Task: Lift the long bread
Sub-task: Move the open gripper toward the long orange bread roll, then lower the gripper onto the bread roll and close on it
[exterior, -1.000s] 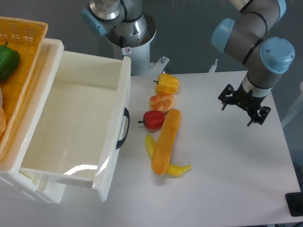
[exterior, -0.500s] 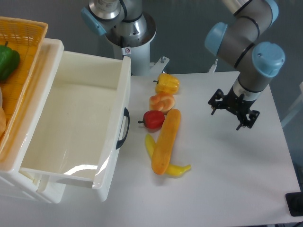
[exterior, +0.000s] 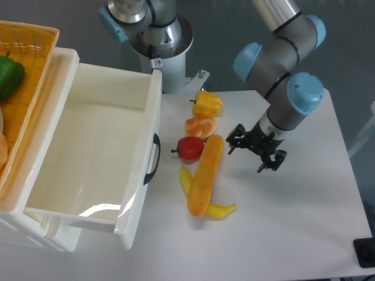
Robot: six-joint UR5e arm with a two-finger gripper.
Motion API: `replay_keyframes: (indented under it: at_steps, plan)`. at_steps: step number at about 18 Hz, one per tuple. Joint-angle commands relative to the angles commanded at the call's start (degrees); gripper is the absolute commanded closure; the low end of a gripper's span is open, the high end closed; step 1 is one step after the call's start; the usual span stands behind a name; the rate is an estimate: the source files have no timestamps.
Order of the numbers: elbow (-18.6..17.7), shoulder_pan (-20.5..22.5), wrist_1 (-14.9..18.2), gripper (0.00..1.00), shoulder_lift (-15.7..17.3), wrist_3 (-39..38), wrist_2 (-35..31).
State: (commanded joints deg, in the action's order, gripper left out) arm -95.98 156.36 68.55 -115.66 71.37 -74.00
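The long bread (exterior: 205, 174) is a smooth orange-yellow loaf lying on the white table, slanting from upper right to lower left. It rests across a thin curved yellow banana (exterior: 218, 209). My gripper (exterior: 254, 153) hangs open and empty just to the right of the bread's upper end, above the table, not touching it. Its black fingers (exterior: 267, 161) point downward.
A red apple (exterior: 189, 147), a small orange bun (exterior: 200, 125) and a yellow pepper (exterior: 207, 103) lie just above and left of the bread. A large white bin (exterior: 146, 146) stands at left, with an orange basket (exterior: 29, 35) holding a green pepper (exterior: 9, 76) behind it.
My gripper has moved left and slightly down across the table, from the right side to just beside the bread's upper end. The food items have not moved.
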Motion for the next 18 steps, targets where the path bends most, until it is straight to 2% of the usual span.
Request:
replay_keyframes:
  at_steps: [16,18]
  plan:
    - [-1.4,-5.7,0.3,0.0,-1.5,-6.3,0.7]
    - [-1.4,-5.8,0.3,0.03,-1.5,-6.7,0.6]
